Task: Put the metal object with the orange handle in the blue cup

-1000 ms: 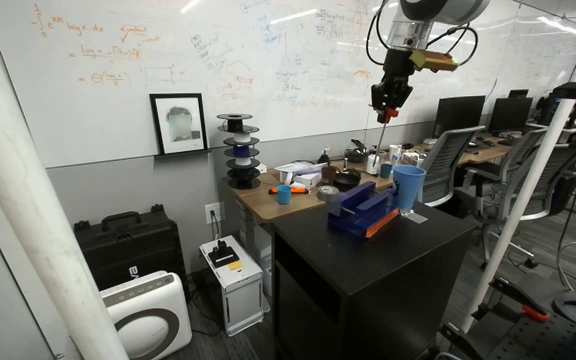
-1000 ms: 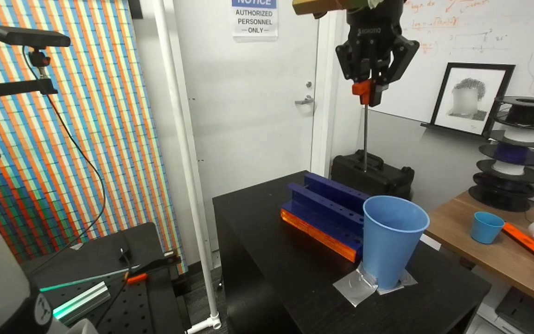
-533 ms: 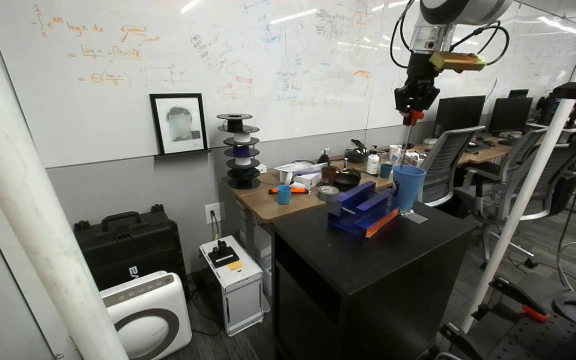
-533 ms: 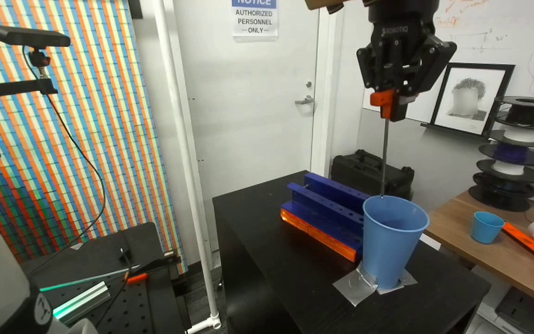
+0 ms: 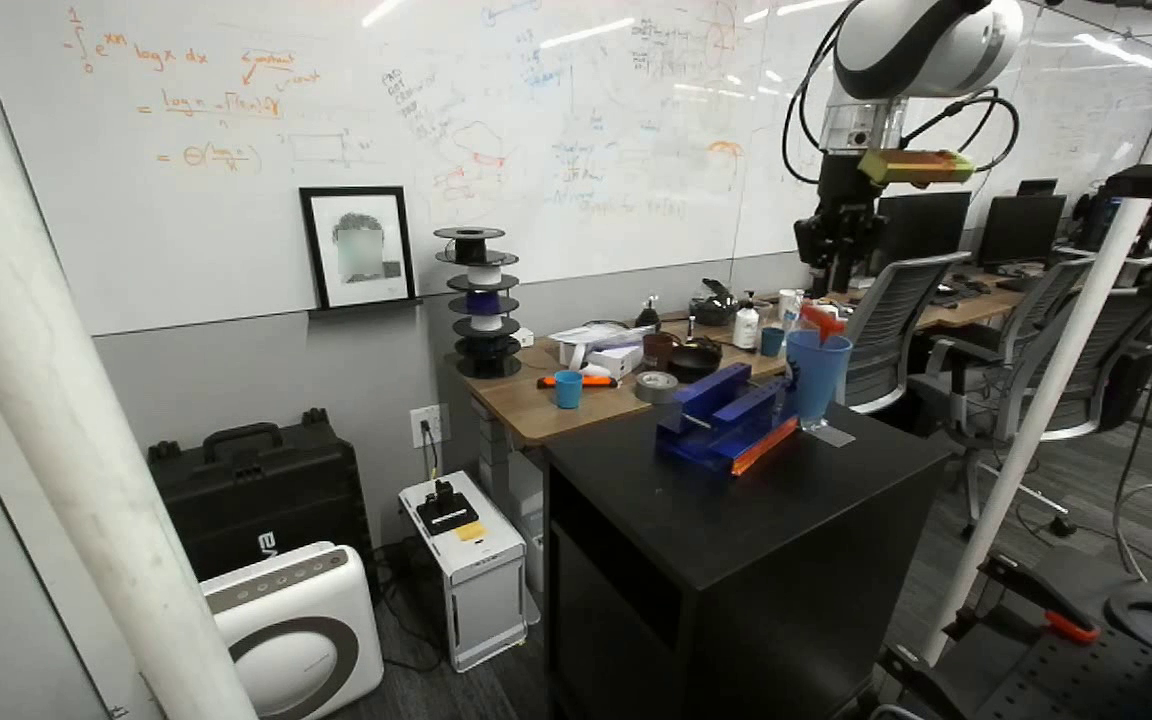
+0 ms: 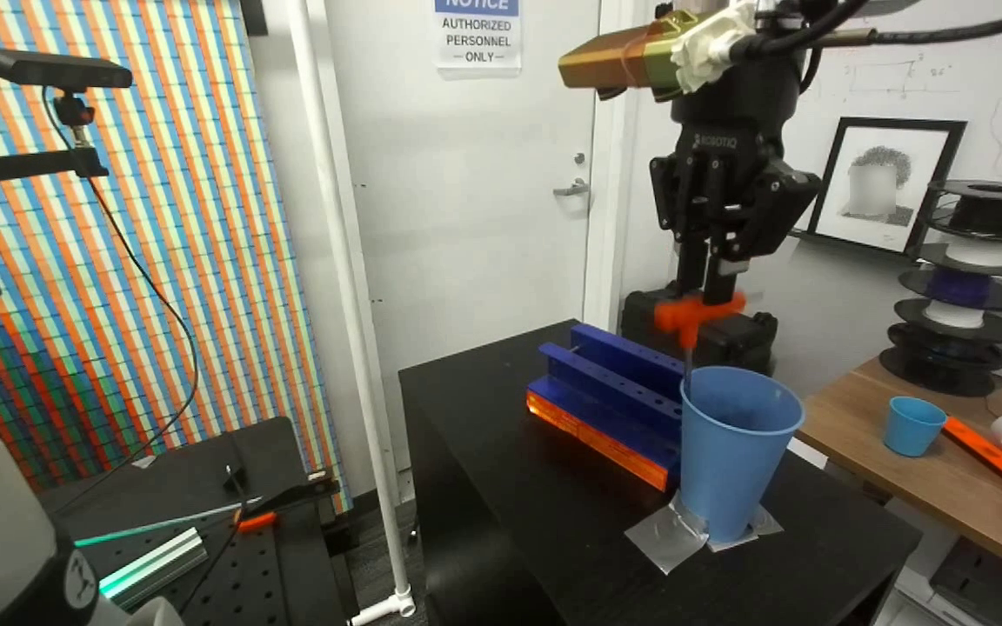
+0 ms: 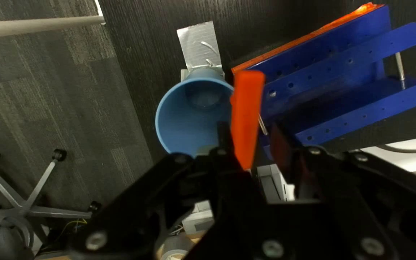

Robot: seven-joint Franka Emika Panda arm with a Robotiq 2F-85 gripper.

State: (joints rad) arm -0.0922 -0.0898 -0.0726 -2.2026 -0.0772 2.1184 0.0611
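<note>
The metal object with the orange handle shows at the blue cup's mouth in both exterior views (image 5: 822,320) (image 6: 691,323). Its handle is blurred, above the rim; its lower shaft is hidden at the cup's edge. In the wrist view its handle (image 7: 247,112) lies over the cup's rim, near one finger, with a gap to the other finger. The tall light blue cup stands upright in both exterior views (image 5: 818,378) (image 6: 731,474) and in the wrist view (image 7: 186,122). My gripper (image 6: 704,291) is open just above the handle; it also shows in an exterior view (image 5: 829,285).
A dark blue box-like channel with an orange edge (image 6: 601,430) lies right beside the cup on the black cabinet (image 6: 501,469). Silver tape (image 6: 666,532) holds the cup's base. A wooden desk (image 6: 849,426) with a small blue cup (image 6: 912,426) stands behind.
My gripper moved over the cup, then came down. The handle was between the fingers; now the fingers are apart and the handle is below the fingertips, with the shaft down at the cup.
</note>
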